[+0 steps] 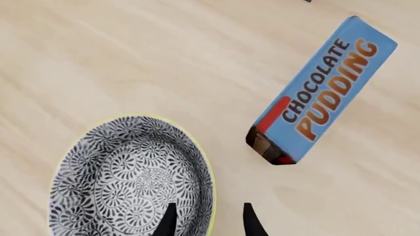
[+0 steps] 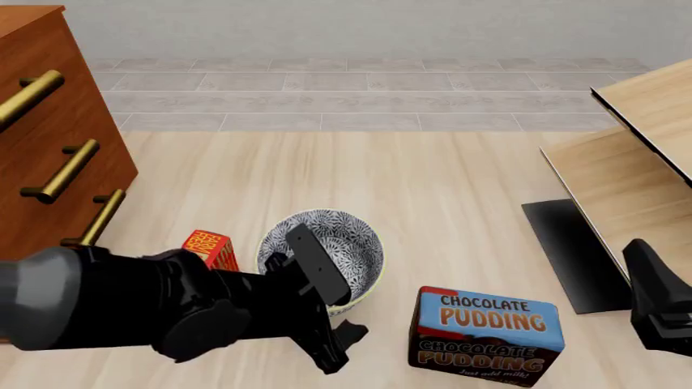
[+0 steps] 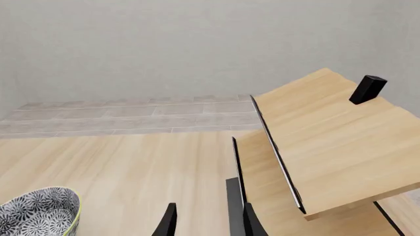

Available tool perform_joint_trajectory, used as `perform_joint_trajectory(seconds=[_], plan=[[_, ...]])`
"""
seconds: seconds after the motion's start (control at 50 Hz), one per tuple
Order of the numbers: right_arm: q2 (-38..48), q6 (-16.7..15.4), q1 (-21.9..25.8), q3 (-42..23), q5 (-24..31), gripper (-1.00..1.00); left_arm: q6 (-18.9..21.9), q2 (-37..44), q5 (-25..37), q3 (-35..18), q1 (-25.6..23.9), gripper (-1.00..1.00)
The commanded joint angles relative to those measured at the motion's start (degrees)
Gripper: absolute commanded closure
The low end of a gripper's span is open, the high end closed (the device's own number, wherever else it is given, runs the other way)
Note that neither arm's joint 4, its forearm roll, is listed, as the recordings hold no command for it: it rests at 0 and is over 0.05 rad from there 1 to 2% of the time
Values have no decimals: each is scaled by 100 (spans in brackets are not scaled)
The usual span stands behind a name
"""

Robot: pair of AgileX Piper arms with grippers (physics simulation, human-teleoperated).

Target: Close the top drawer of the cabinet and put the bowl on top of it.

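Sitting upright on the pale wooden table (image 2: 433, 186), near the middle of the front view: the bowl (image 2: 330, 247), dark-grey-and-white floral inside, cream outside. Lying just beside the bowl on the arms' side and toward the right: a blue chocolate pudding box (image 2: 487, 336), apart from the rim. Peeking out on the bowl's other side, partly hidden by the arm: a small red-orange box (image 2: 212, 248).

Reaching in over the bowl's near rim: the left gripper (image 1: 208, 221), its 2 dark fingers spread apart and straddling the rim in the left wrist view, 1 fingertip (image 1: 168, 221) over the patterned inside, the other over bare table; not clear whether touching the rim.

Standing well to the left of the bowl: the cabinet (image 2: 49, 138), 3 brass bar handles showing, the top drawer (image 2: 22, 93) only partly in frame.

Hanging well to the right of the bowl, beside pale light-wood furniture (image 3: 328, 142): the right gripper (image 3: 206, 221), fingers parted, gripping nothing.
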Motion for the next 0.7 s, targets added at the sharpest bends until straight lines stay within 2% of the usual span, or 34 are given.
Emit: perform_joint_trajectory(seconds=[0.02,0.7], plan=[[-11,10,-11,1,7,-100,-17,79,-83,21,7,-100],[-37,29,-42,0,21,-100,-54,304,-402,131,98,-100]])
